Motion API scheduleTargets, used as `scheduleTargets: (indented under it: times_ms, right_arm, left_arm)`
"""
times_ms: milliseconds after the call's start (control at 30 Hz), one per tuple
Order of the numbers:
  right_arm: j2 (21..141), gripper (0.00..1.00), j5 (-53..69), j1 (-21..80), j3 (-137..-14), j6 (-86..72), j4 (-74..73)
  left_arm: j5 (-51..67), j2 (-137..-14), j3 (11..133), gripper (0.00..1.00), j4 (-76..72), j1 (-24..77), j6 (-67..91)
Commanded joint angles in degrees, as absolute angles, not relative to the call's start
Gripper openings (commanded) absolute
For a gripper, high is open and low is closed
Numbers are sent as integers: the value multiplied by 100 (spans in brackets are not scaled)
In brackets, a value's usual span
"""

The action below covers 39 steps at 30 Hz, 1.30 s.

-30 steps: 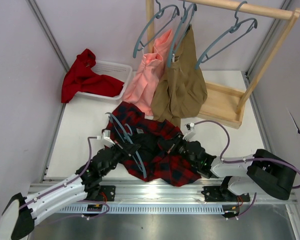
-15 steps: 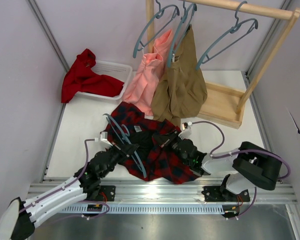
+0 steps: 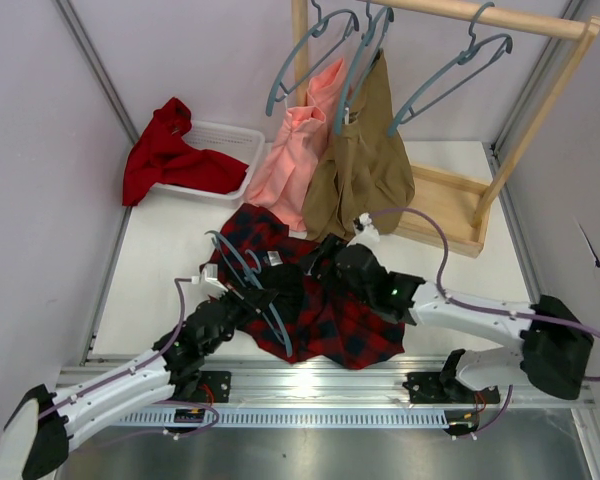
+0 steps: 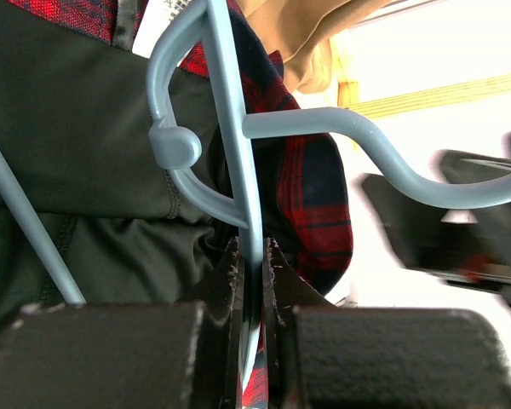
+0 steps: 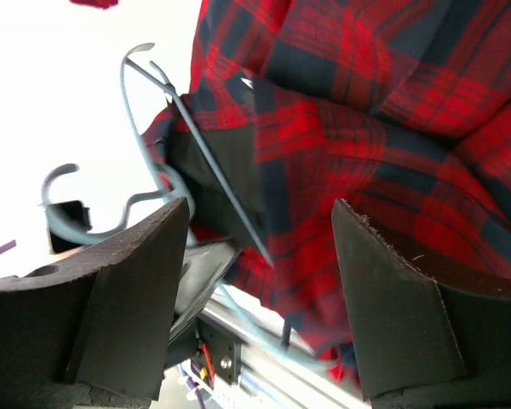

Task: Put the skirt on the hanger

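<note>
The red-and-black tartan skirt (image 3: 352,325) lies crumpled on the table between the two arms, its dark lining (image 4: 85,170) turned up at the left. A blue-grey hanger (image 3: 242,262) lies partly in the skirt, and its bar (image 4: 238,153) runs between the jaws of my left gripper (image 3: 270,298), which is shut on it. My right gripper (image 3: 318,264) hovers over the skirt's far part with its fingers wide apart. In the right wrist view the skirt (image 5: 366,128) and the hanger (image 5: 204,162) lie below the open right gripper (image 5: 262,209), and nothing is held.
A white basket (image 3: 230,135) with a red cloth (image 3: 165,155) stands at the back left. A pink garment (image 3: 295,155) and a tan garment (image 3: 365,165) hang from a wooden rack (image 3: 450,220) behind the skirt. An empty hanger (image 3: 450,80) hangs at the rail's right end.
My right gripper has opened, let go of the skirt and moved away from the front edge toward the skirt's far side. The left gripper still holds the hanger in about the same place.
</note>
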<state>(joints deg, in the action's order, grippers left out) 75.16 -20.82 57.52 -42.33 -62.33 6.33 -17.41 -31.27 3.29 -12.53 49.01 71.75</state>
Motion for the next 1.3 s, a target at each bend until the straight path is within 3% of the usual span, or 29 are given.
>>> scheduleTargets:
  times_ms: [0,200,367,700,833,1000,1133,1267]
  right_arm:
    - [7067,72,-2804,5836,-4921,-5897,-2001]
    - [7039,67,-3242,6809,-5527,-6319,-3285]
    - [8460,69,-3883,7391,-6685,-6855,-5008]
    - [9377,67,-4351,7515,-7313,-6759,-5028]
    - [9457,52,-4096,7234,-7120,-6461,-4291]
    - [9633,42,-3982,7058,-7277,-6188,-4026]
    - [9519,0,-3789,6987,-7172,-6152,-3745]
    - [8915,0,-3499,6978,-6691,-5829,-3105]
  left_arm:
    - [-1995,-3225,-167,0,-1591,4913,7084]
    - [-2013,-3305,-114,0,-1608,4913,6952]
    - [-1987,-3270,-228,0,-1644,4913,6961]
    - [-2074,-2778,-475,0,-1582,4904,7084]
    - [-2153,-2506,-545,0,-1354,4896,7066]
    - [-2180,-2338,-589,0,-1213,4878,7102]
    - [-2162,-2355,-580,0,-1204,4860,7093]
    - [-2110,-2391,-562,0,-1213,4825,7093]
